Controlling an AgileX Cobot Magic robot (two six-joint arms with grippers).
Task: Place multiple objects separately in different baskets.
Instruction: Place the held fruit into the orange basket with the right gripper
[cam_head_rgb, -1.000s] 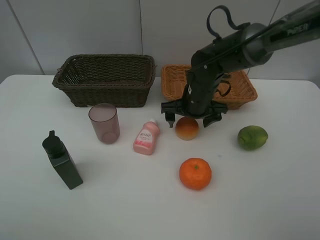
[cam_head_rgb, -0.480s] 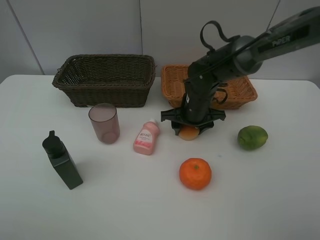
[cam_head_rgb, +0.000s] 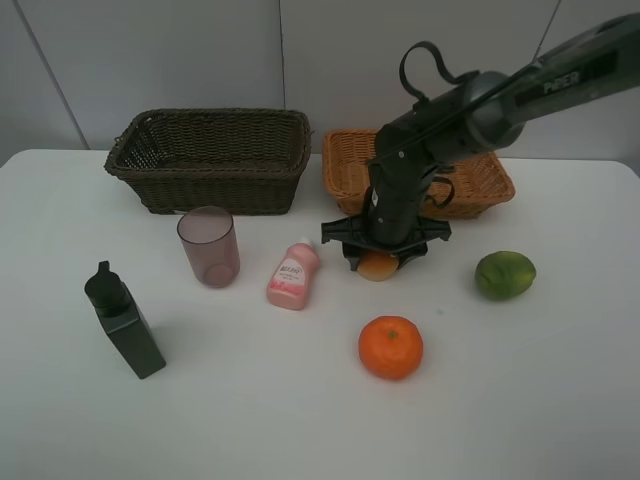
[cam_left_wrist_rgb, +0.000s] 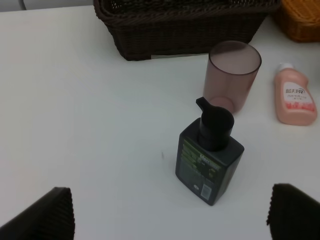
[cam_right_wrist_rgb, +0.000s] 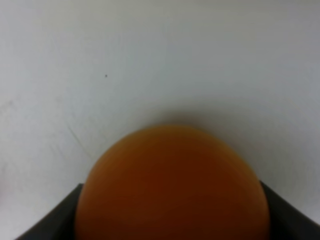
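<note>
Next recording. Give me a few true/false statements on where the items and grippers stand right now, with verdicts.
1. The right gripper is down around the red-yellow fruit. True.
2. The tangerine sits in the tan basket. False: it lies on the table, in front of the baskets.
3. The pink cup stands upright. True.
4. The small pink bottle stands upright. False: it lies on its side.
5. The left gripper holds the pump bottle. False: it is open, and the bottle stands free.
</note>
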